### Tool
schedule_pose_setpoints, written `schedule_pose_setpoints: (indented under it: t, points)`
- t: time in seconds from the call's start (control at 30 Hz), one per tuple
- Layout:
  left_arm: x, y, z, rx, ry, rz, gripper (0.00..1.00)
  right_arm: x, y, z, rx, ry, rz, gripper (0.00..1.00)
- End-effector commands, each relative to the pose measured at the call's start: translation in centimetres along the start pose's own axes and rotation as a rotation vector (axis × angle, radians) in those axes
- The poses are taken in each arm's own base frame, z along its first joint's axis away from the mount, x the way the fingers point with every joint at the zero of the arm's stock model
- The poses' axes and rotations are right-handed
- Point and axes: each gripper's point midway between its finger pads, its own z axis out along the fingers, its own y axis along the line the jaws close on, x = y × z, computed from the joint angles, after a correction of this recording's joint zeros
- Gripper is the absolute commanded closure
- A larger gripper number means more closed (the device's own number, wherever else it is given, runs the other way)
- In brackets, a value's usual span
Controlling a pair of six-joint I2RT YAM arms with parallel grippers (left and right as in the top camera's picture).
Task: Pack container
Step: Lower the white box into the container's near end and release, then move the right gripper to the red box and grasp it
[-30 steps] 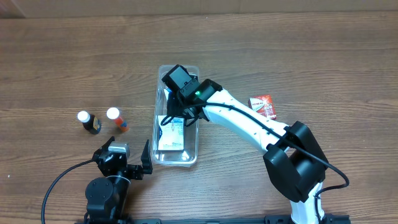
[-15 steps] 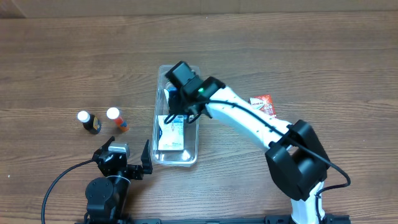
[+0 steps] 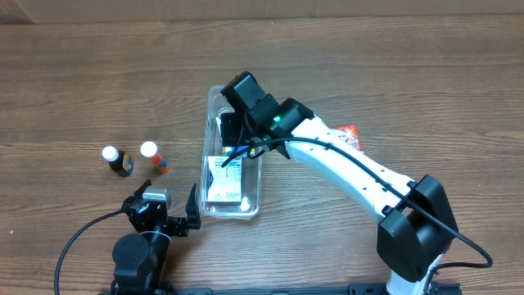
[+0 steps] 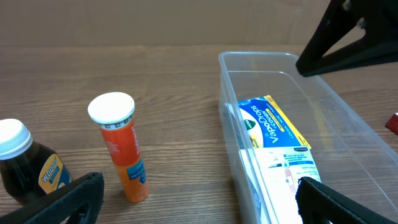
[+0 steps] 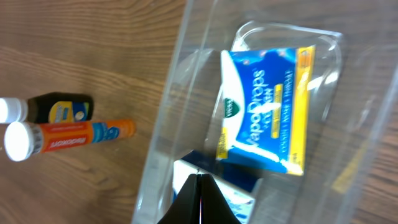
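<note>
The container (image 3: 205, 168) is a long clear bin in the middle of the table. It holds a blue and yellow VapoDrops box (image 3: 223, 182) and a second blue and white box (image 5: 231, 198). My right gripper (image 3: 228, 142) hangs over the container's far half, its fingers pressed together with nothing between them (image 5: 200, 179). My left gripper (image 3: 169, 218) rests open and empty near the table's front, left of the container's near end. In the left wrist view the container's rim (image 4: 261, 57) and the VapoDrops box (image 4: 273, 132) show on the right.
An orange tube with a white cap (image 3: 153, 157) and a dark bottle with a white cap (image 3: 116, 161) stand left of the container; both show in the left wrist view, tube (image 4: 119, 149) and bottle (image 4: 25, 167). A red box (image 3: 349, 138) lies to the right, partly under the right arm.
My right arm has swung its elbow to the right and its wrist has drawn slightly up and back over the container's far end. The left arm has not moved.
</note>
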Motion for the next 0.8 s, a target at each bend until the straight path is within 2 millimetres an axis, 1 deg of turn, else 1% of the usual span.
schedule_pose_setpoints:
  t: [0.0,0.07,0.1,0.13,0.17,0.2,0.27,0.3,0.33,0.37,0.4,0.43,0.47,0.5,0.53,0.57,0.6,0.63,0.67,0.7,0.73,0.77]
  points:
    - [0.0,0.0,0.0,-0.004,-0.006,0.024,0.0,1.4,-1.3,3.4,0.05,0.061,-0.03,0.96]
    - [0.0,0.0,0.0,-0.004,-0.006,0.024,0.0,3.7,-1.3,5.8,0.021,0.166,-0.022,0.96]
    - [0.0,0.0,0.0,-0.004,-0.006,0.024,0.0,5.0,-0.9,6.4,-0.012,0.227,-0.013,0.96]
    - [0.0,0.0,0.0,-0.004,-0.006,0.024,0.0,5.8,-0.7,6.5,-0.017,0.252,-0.016,0.96]
    - [0.0,0.0,0.0,-0.004,-0.006,0.024,0.0,6.1,-0.4,6.4,-0.017,0.258,-0.023,0.96]
    - [0.0,0.0,0.0,-0.004,-0.006,0.024,0.0,6.2,0.3,6.0,-0.027,0.249,-0.045,0.96]
    - [0.0,0.0,0.0,-0.004,-0.006,0.024,0.0,4.4,0.5,4.3,-0.016,0.175,-0.053,0.96]
    - [0.0,0.0,0.0,-0.004,-0.006,0.024,0.0,2.7,0.1,2.8,-0.002,0.115,-0.05,0.96]
    - [0.0,0.0,0.0,-0.004,-0.006,0.024,0.0,1.2,0.0,1.1,-0.005,0.065,-0.065,0.96]
    - [0.0,0.0,0.0,-0.004,-0.006,0.024,0.0,-1.3,-0.6,-1.8,0.004,-0.02,-0.051,0.96]
    - [0.0,0.0,0.0,-0.004,-0.006,0.024,0.0,-2.9,-1.1,-3.9,0.007,-0.075,-0.035,0.96]
    - [0.0,0.0,0.0,-0.004,-0.006,0.024,0.0,-5.0,-2.2,-7.1,0.002,-0.146,-0.004,0.94]
    - [0.0,0.0,0.0,-0.004,-0.006,0.024,0.0,-6.6,-3.8,-10.2,0.003,-0.211,0.036,0.81]
    - [0.0,0.0,0.0,-0.004,-0.006,0.024,0.0,-8.0,-6.6,-13.3,0.03,-0.263,0.096,0.55]
    - [0.0,0.0,0.0,-0.004,-0.006,0.024,0.0,-8.3,-9.4,-14.7,0.071,-0.27,0.136,0.37]
    - [0.0,0.0,0.0,-0.004,-0.006,0.024,0.0,-8.0,-12.2,-15.2,0.126,-0.24,0.147,0.12]
    - [0.0,0.0,0.0,-0.004,-0.006,0.024,0.0,-6.9,-15.1,-14.6,0.184,-0.179,0.146,0.0]
    - [0.0,0.0,0.0,-0.004,-0.006,0.024,0.0,-5.6,-17.8,-13.4,0.232,-0.104,0.148,0.0]
    - [0.0,0.0,0.0,-0.004,-0.006,0.024,0.0,-4.5,-19.5,-12.1,0.259,-0.044,0.142,0.0]
    - [0.0,0.0,0.0,-0.004,-0.006,0.024,0.0,-3.5,-20.8,-10.7,0.275,0.013,0.115,0.0]
    - [0.0,0.0,0.0,-0.004,-0.006,0.024,0.0,-2.0,-22.2,-8.7,0.291,0.094,0.06,0.0]
    - [0.0,0.0,0.0,-0.004,-0.006,0.024,0.0,-0.7,-23.1,-7.1,0.299,0.154,0.031,0.0]
